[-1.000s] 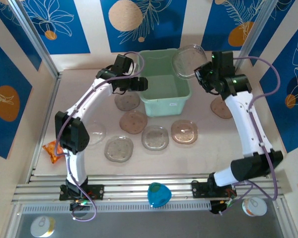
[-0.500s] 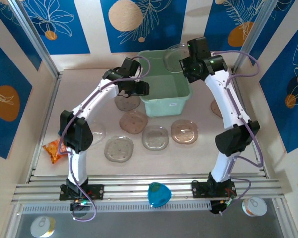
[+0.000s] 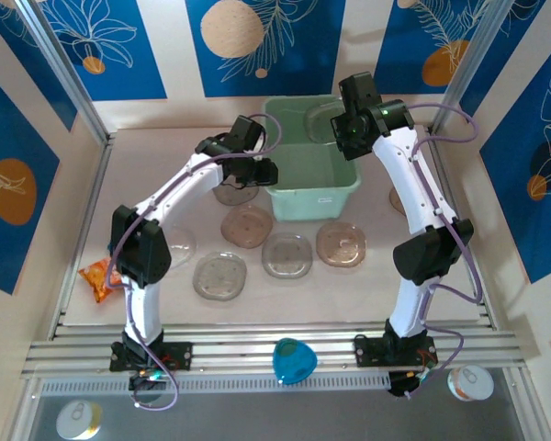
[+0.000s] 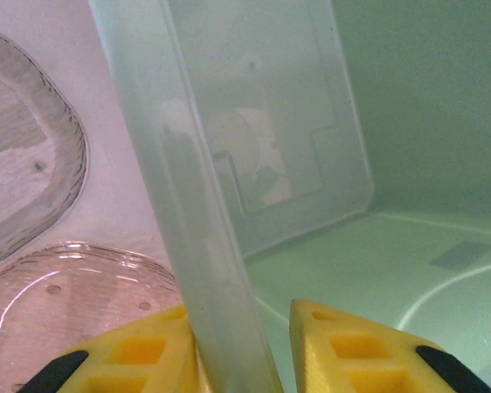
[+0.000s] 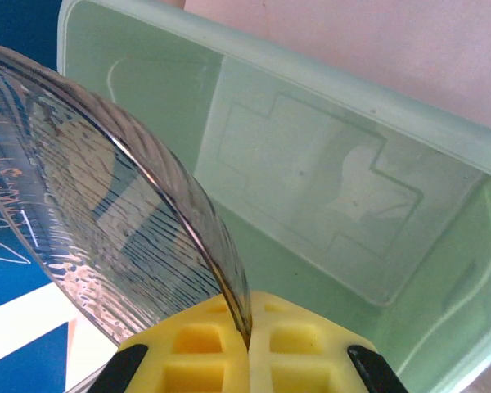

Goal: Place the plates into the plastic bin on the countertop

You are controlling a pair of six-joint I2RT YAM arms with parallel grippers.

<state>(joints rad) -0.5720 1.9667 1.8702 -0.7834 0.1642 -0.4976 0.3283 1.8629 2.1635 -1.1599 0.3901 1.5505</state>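
The right gripper (image 5: 250, 332) is clenching a clear plate (image 5: 106, 205) by its edge, holding it tilted over the far part of the plastic bin (image 3: 303, 197). The left gripper (image 4: 241, 340) is pinching the bin's left wall, steadying it. The plate is probably clearing the far rim, so lowering it well inside before releasing is looking wise. The other plates (image 3: 286, 255) are lying on the countertop (image 3: 147, 175), mostly near and left of the bin.

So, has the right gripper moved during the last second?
Yes. The right gripper, shut on a plate, moved left, away from the corner post at the back, and is now above the plastic bin's far right part.
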